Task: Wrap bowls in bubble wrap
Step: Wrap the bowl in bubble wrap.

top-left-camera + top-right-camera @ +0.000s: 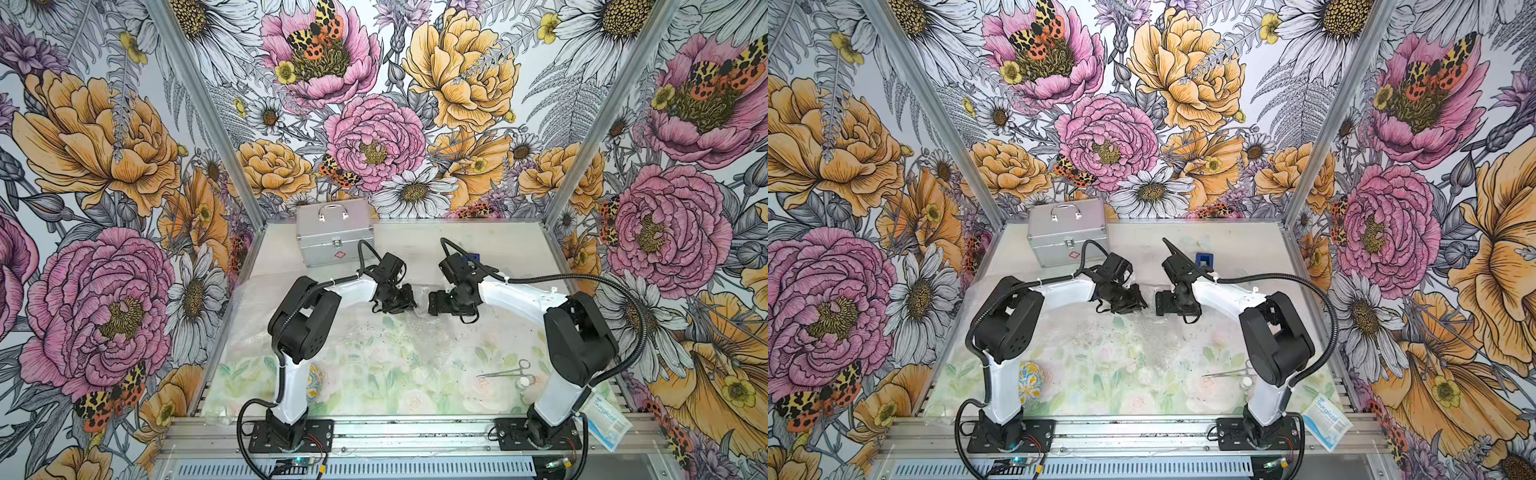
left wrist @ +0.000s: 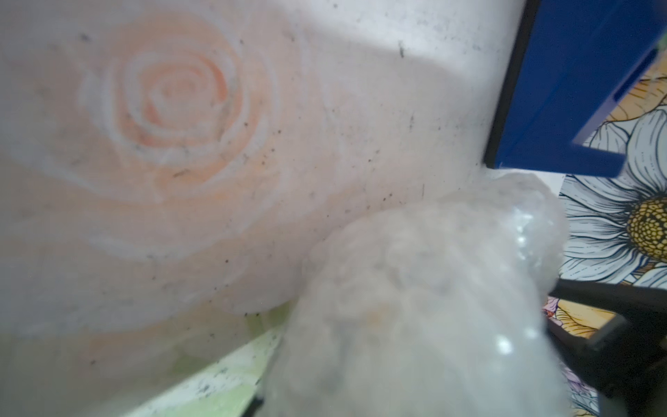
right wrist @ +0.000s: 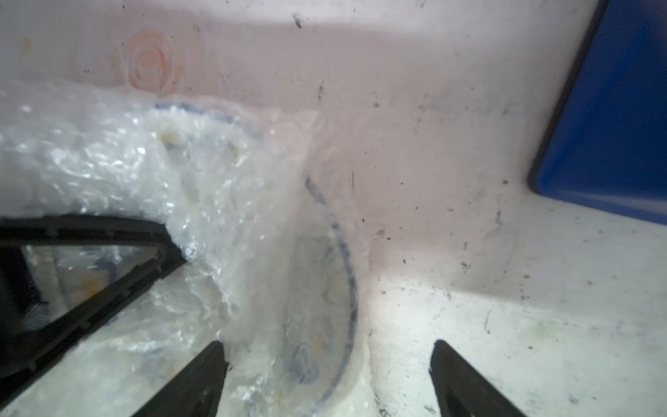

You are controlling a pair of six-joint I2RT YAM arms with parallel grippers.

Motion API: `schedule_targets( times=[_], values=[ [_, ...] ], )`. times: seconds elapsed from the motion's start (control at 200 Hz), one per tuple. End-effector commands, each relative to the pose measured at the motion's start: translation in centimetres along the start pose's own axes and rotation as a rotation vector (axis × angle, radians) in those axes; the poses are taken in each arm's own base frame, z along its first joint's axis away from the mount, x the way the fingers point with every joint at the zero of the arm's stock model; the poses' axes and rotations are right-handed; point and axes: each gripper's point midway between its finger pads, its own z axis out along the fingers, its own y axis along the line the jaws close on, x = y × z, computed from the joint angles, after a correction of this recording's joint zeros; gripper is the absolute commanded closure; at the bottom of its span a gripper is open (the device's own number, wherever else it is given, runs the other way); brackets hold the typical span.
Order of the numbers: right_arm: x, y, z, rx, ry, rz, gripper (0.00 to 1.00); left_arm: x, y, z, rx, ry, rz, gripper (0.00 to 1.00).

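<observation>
Booth walled in bold floral wallpaper [image 1: 374,124]; table [image 1: 478,241] covered by a pale flower-print mat [image 1: 449,397]. At back left, a silver metal case [image 1: 332,235], upright, handle on top. Nearer, beside the left arm's base [image 1: 291,432], a painted bowl [image 1: 1030,382] in blue and yellow, partly hidden behind the arm. Spread across the middle of the table, bubble wrap [image 1: 365,336], clear and crinkled. Over its far edge, left gripper [image 1: 405,302], pointing rightward, with one finger [image 3: 90,229] pressed into bunched wrap; impossible to tell whether apart or clamped. Just beside and facing it, right gripper [image 3: 326,381], fingers [image 3: 454,382] spread wide apart, clamping nothing. Between and just ahead of those fingers, second bowl [image 3: 325,296], under draped wrap, visible by its blue rim. Behind, a blue tape dispenser [image 1: 1204,261]. Toward near right, metal forceps [image 1: 505,370], a small vial [image 1: 525,382] and, at the table's edge, a white-and-blue packet [image 1: 607,420] marked Surgical.
</observation>
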Motion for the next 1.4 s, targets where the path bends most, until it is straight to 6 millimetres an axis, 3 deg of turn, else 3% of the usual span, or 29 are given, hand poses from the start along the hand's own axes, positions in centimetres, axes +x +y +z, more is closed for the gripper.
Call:
schedule_targets(
  times=[0.0, 0.09, 0.175, 0.4, 0.465, 0.66, 0.81, 0.901, 1.001, 1.201, 1.291, 1.396],
  values=[
    [-0.4, 0.6, 0.1, -0.01, 0.007, -0.019, 0.12, -0.4, -1.5, -1.3, 0.054, -0.05, 0.003, 0.51],
    [0.1, 0.3, 0.6, 0.002, 0.023, -0.019, 0.13, -0.3, -1.9, -1.9, 0.079, -0.066, -0.01, 0.36],
    [0.4, 0.0, 0.7, 0.011, 0.03, -0.02, 0.13, 0.1, -2.1, -2.0, 0.097, -0.065, -0.019, 0.28],
    [0.3, -0.2, 0.6, 0.017, 0.021, -0.017, 0.14, 2.5, -1.9, -0.8, 0.112, -0.002, -0.033, 0.28],
    [0.1, -0.2, 0.4, 0.019, 0.013, -0.014, 0.15, 3.1, -1.8, -0.5, 0.113, 0.018, -0.032, 0.35],
    [-0.7, 0.0, -1.2, 0.012, -0.038, -0.007, 0.16, 3.0, -0.9, -0.2, 0.112, 0.027, -0.072, 0.77],
    [-0.2, -0.2, -4.4, 0.026, -0.098, -0.002, 0.15, 1.9, -1.4, -0.3, 0.138, 0.008, -0.091, 0.84],
    [1.4, -0.6, -6.1, 0.062, -0.115, -0.004, 0.15, 1.2, -1.9, -0.2, 0.154, -0.003, -0.102, 0.87],
    [4.6, -0.6, -6.7, 0.07, -0.091, 0.012, 0.15, 0.7, -2.2, -0.2, 0.167, -0.019, -0.139, 0.89],
    [11.9, 3.8, -6.7, -0.034, -0.015, 0.039, 0.14, -1.0, -3.1, -0.8, 0.257, -0.091, -0.333, 0.91],
    [13.5, 3.7, -6.6, -0.047, 0.0, 0.105, 0.14, -1.4, -4.0, -0.8, 0.32, -0.107, -0.4, 0.92],
    [13.7, 3.2, -6.7, -0.11, -0.026, 0.206, 0.13, -1.7, -4.5, -1.1, 0.352, -0.126, -0.44, 0.94]
  ],
)
